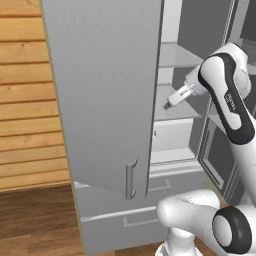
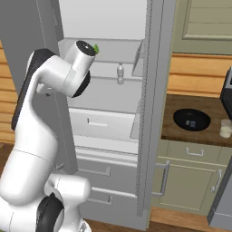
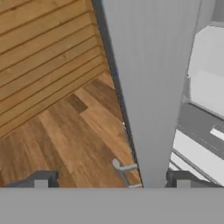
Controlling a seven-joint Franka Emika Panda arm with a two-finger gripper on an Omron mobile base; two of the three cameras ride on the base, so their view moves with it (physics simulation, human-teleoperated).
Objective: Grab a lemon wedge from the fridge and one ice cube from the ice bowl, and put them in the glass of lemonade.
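Fridge shelf (image 2: 108,97) carries small bottle (image 2: 120,74); wooden counter (image 2: 174,129) (right) carries ice bowl (image 2: 191,119), glass of lemonade (image 2: 225,128).

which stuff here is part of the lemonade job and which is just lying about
For the job: fridge, lemon wedge on its upper shelf, ice bowl, glass of lemonade, open claw.
Lying about: small bottle on the fridge shelf, counter, cabinets.
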